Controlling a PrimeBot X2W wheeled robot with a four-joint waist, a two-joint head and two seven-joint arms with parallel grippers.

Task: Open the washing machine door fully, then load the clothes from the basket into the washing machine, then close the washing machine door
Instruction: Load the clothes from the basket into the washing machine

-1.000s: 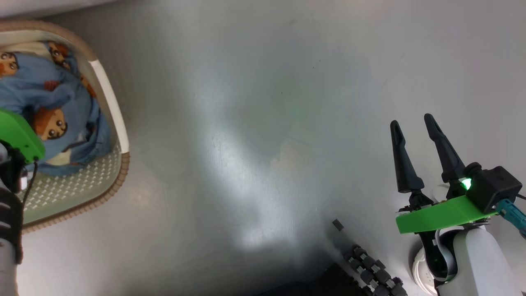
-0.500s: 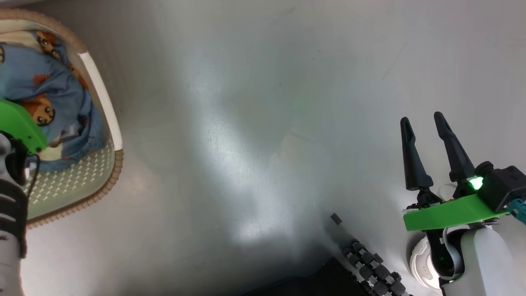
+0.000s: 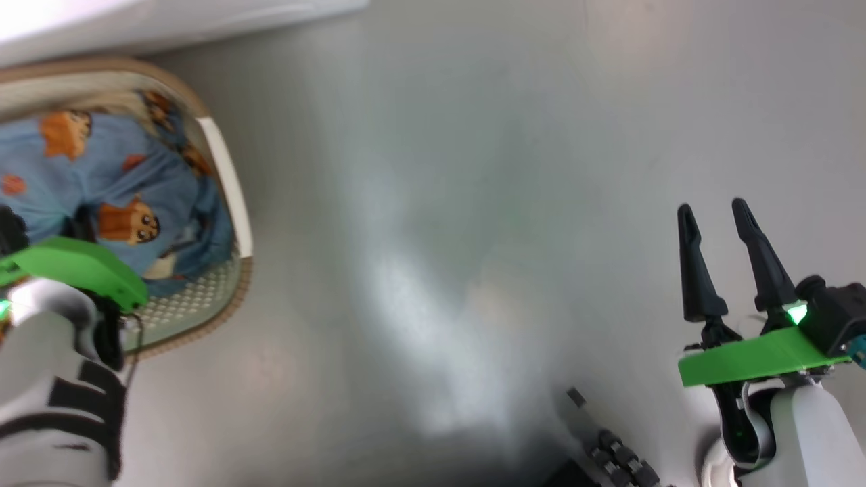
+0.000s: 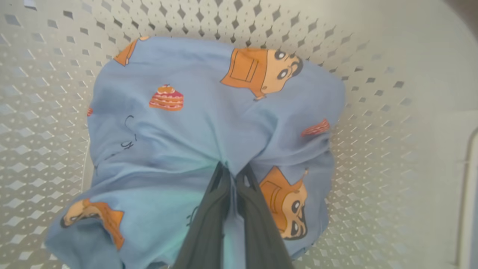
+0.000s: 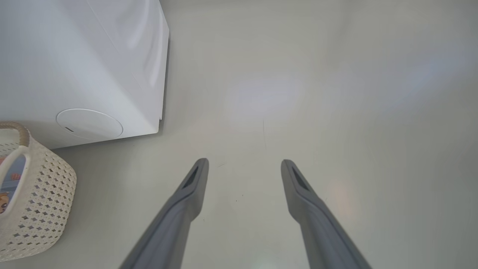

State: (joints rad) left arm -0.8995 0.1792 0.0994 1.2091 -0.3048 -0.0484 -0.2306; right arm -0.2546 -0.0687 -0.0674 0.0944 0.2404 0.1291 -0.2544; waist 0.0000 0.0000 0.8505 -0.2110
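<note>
The clothes (image 4: 194, 123), light blue fabric with orange cartoon figures, lie bunched in the cream perforated basket (image 4: 44, 59). My left gripper (image 4: 233, 170) is shut on a fold of this fabric, which puckers toward the fingertips. In the head view the basket (image 3: 230, 182) is at the left with the clothes (image 3: 101, 176) inside, and my left arm's green bracket (image 3: 74, 270) hangs over it. My right gripper (image 3: 712, 207) stands open over bare floor at the right, and its own view shows the right gripper (image 5: 244, 164) holding nothing. The washing machine (image 5: 74, 63) shows its white lower corner; its door is out of view.
The basket (image 5: 37, 201) stands on the grey floor (image 3: 440, 203) right by the machine's corner. A round white cover (image 5: 89, 123) sits low on the machine's front. A dark ribbed part of my base (image 3: 609, 453) shows at the bottom edge.
The head camera has shifted, so the basket sits further right in view. The blue fabric is now bunched up more under my left wrist. The right gripper stays open.
</note>
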